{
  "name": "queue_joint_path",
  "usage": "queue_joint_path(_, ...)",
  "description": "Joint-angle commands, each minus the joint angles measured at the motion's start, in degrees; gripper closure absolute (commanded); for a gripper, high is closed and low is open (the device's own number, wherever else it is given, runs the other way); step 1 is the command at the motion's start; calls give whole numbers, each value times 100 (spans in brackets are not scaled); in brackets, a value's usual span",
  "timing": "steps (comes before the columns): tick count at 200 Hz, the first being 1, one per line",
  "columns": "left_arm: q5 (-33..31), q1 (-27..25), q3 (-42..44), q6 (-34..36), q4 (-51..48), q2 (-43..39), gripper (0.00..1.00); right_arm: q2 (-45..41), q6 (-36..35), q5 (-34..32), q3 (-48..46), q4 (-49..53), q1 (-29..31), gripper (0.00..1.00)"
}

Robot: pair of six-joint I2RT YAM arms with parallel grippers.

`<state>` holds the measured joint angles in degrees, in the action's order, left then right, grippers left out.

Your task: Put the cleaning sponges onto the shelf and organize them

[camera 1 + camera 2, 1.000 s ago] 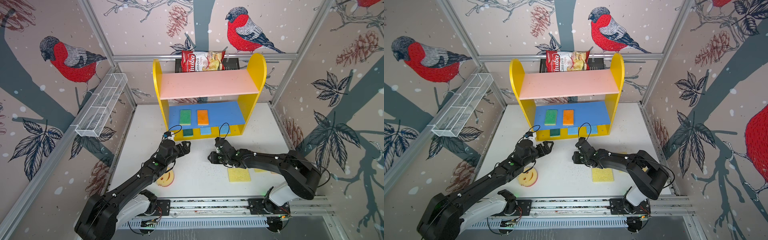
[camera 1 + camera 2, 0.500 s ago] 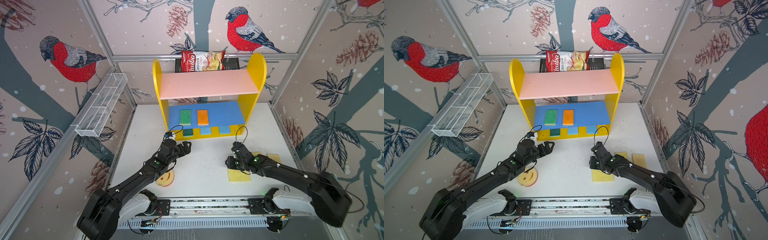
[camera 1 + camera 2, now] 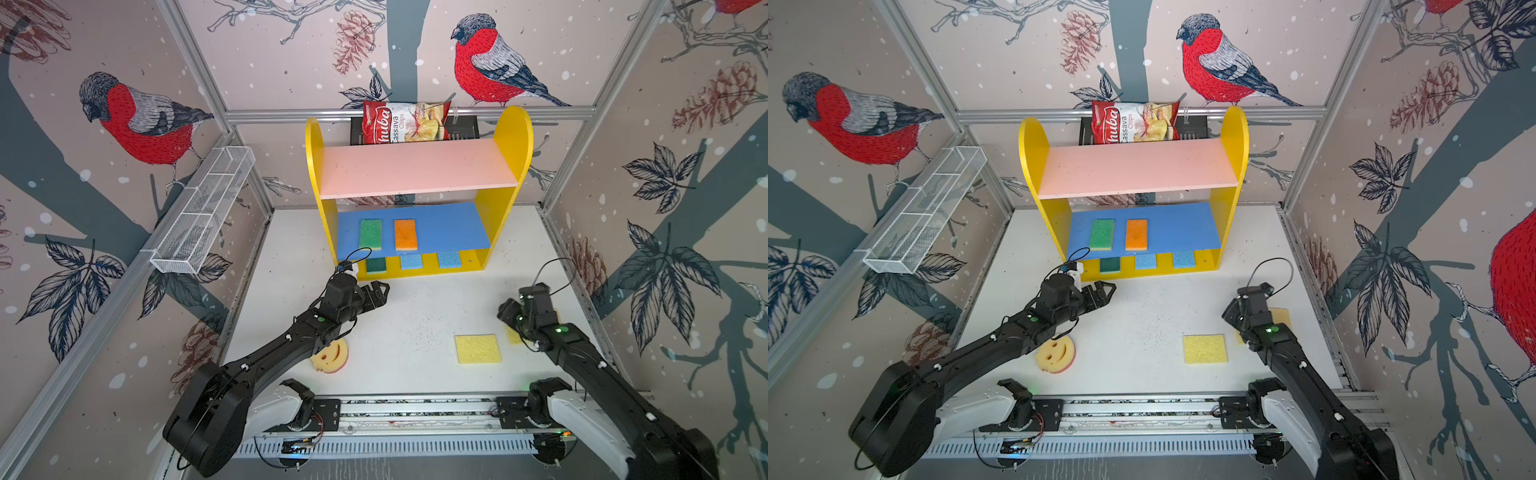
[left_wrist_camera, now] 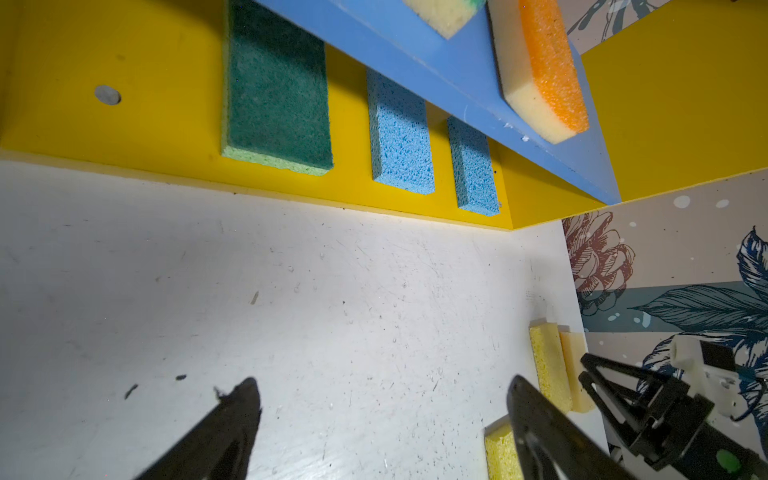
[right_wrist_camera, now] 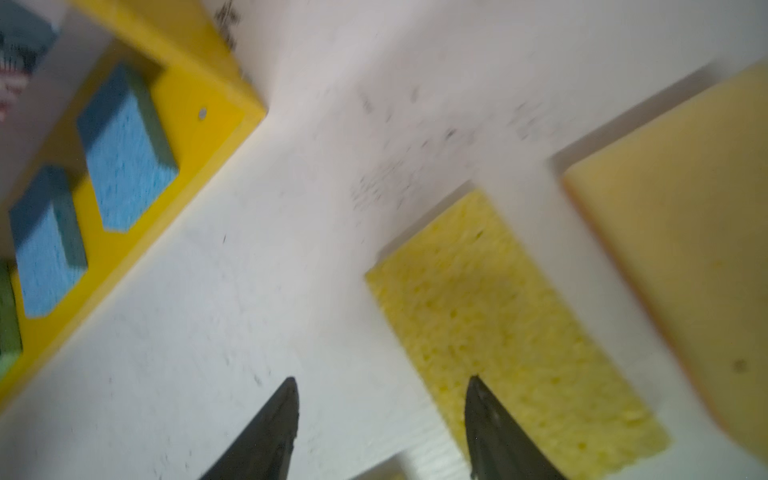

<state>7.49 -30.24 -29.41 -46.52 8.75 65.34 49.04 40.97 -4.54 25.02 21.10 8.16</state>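
The right gripper [image 5: 382,381] hung low over the white table [image 5: 249,291] with its jaws partly apart and nothing between them. One of its fingertips [image 5: 482,399] was above the long yellow sponge [image 5: 498,316]. This view was blurred, so I could not tell if it touched the foam. Just beside that sponge lay the tan sponge [image 5: 685,249], with a narrow strip of table between them. In both top views the right arm covered a large part of these two, which lay near the right wall. A squarer yellow sponge [image 3: 478,348] lay flat nearby, more toward the middle of the table.

The left gripper [image 3: 380,291] was above the table in front of the left part of the shelf [image 3: 513,137], with its jaws wide apart and empty. The round smiley sponge [image 3: 1054,353] lay on the table, partly covered by the left arm.

The shelf stood at the back of the table. On its blue middle board [image 3: 449,232] the green sponge [image 3: 370,234] and the orange sponge [image 3: 405,234] lay side by side without touching. On the yellow base [image 4: 124,137] the dark green sponge [image 4: 278,95] and two light blue sponges [image 4: 401,137] made a row with gaps between them. A chips bag [image 3: 403,122] was behind the shelf.
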Motion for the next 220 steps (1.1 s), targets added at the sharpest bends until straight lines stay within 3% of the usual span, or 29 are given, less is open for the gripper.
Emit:
queue_joint_path(1,9,5,94,60,209,-136,8,56,-619,821,111,-316,-962,32)
queue_joint_path(37,-145,5,363,129,417,-320,7,73,-889,1515,213,-255,-2555,25)
queue_joint_path(61,-178,2,354,228,455,-299,7,-56,-875,1607,181,-291,-3031,26)
queue_joint_path(89,-138,9,237,344,441,-139,7,-87,-832,1063,41,-370,-3138,22)
queue_joint_path(95,-118,13,225,353,453,-108,7,-87,-797,918,-29,-439,-3161,9)
queue_joint_path(108,-75,16,208,363,494,-41,7,-87,-705,730,-194,-578,-3260,0)
queue_joint_path(140,-22,10,169,393,497,65,7,-78,-582,368,-475,-812,-3391,1)
queue_joint_path(176,-11,10,119,329,489,92,7,148,-476,809,-709,-1086,-3364,1)
queue_joint_path(200,42,17,144,202,612,128,7,403,-374,944,-723,-1187,-2934,1)
queue_joint_path(220,118,12,120,98,614,172,7,419,19,837,-870,-1331,-2214,1)
